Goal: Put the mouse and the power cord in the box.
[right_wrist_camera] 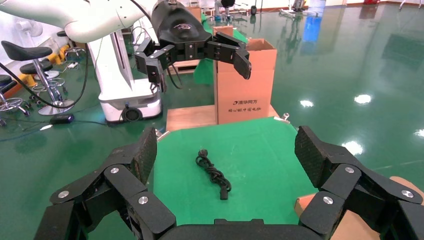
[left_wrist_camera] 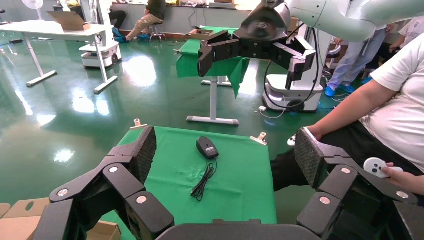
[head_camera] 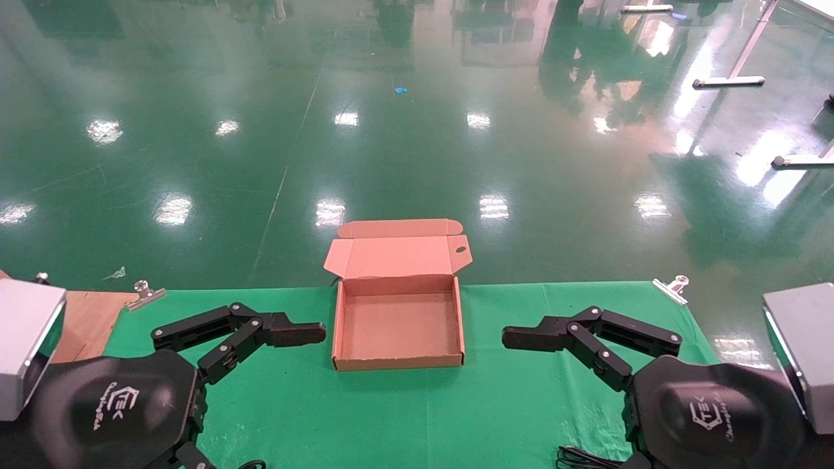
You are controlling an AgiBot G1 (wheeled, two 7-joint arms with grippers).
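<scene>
The brown cardboard box (head_camera: 397,359) lies open at the middle of the green table, its lid folded back and nothing inside. The black mouse (left_wrist_camera: 207,147) with its thin bundled cable (left_wrist_camera: 204,181) rests on the cloth at the table's right end, under the right arm. The power cord (right_wrist_camera: 213,174), a coiled black bundle with plug ends, lies on the cloth at the left end, under the left arm. Neither shows fully in the head view. My left gripper (head_camera: 306,335) (left_wrist_camera: 226,147) and right gripper (head_camera: 521,337) (right_wrist_camera: 226,147) hover open and empty either side of the box.
Metal clips (head_camera: 144,293) (head_camera: 672,286) hold the green cloth (head_camera: 404,417) at the far corners. A wooden board (head_camera: 85,319) juts out at the left end, with a tall carton (right_wrist_camera: 245,82) on it. A seated person (left_wrist_camera: 395,115) is beside the right end.
</scene>
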